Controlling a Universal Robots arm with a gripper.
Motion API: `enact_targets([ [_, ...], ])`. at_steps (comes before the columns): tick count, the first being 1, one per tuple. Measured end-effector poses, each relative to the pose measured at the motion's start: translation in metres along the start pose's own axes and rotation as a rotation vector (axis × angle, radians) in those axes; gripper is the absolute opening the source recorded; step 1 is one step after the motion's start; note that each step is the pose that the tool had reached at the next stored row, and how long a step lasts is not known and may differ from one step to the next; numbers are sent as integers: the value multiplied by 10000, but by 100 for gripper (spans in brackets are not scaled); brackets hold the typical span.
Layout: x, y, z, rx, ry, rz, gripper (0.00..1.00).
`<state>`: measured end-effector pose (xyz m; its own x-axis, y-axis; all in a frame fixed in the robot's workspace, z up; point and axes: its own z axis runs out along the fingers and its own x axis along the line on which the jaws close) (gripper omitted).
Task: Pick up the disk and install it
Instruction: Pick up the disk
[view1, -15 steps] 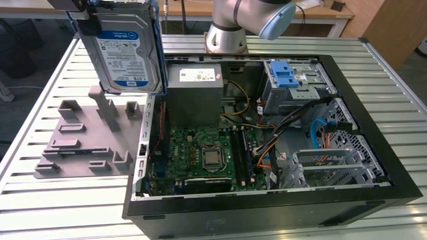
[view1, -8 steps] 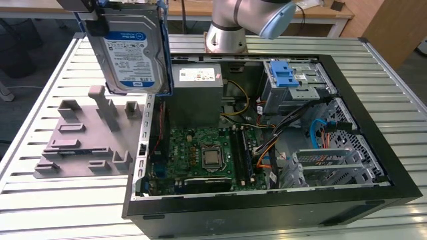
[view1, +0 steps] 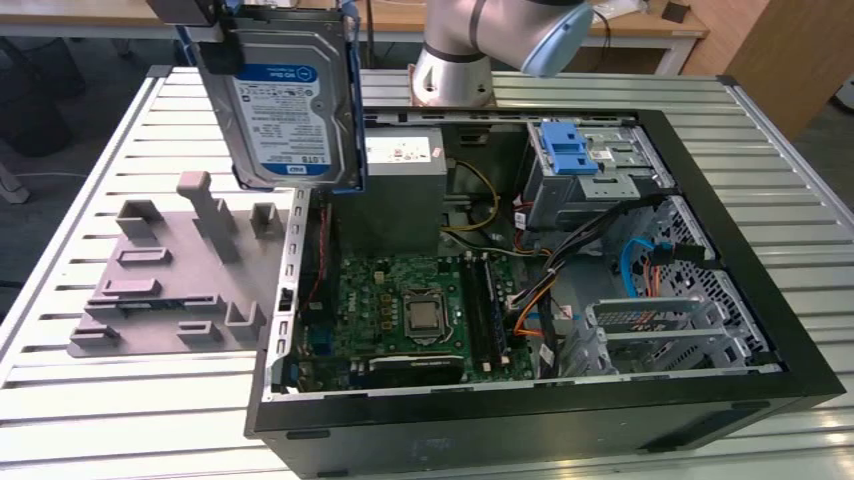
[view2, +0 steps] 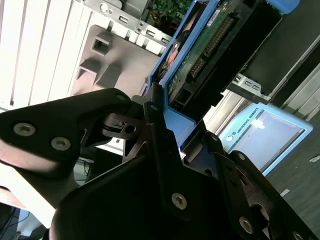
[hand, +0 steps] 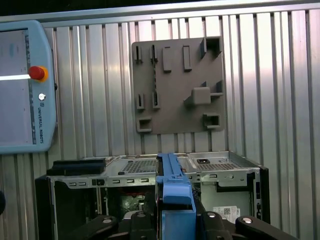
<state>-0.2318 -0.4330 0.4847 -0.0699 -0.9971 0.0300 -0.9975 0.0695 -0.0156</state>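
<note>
Picked up, not yet installed: the gripper (view2: 175, 125), jaws pinching the disk (view1: 287, 100), holds it upright at upper left, well apart from the cage (view1: 587, 165) at upper right.

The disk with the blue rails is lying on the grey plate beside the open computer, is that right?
No, it is not lying there. The exterior view shows the disk held upright in the air by the gripper, clear of the grey plate, beside the open computer.
</note>
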Motion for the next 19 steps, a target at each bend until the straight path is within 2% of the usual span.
enact_targets([
  [8,-9,-204,4,0,-5,2,36],
  [10,-7,-239,4,-5,-55,3,36],
  [13,2,-284,5,-17,-232,7,36],
  [19,4,-448,9,-62,-232,6,36],
])
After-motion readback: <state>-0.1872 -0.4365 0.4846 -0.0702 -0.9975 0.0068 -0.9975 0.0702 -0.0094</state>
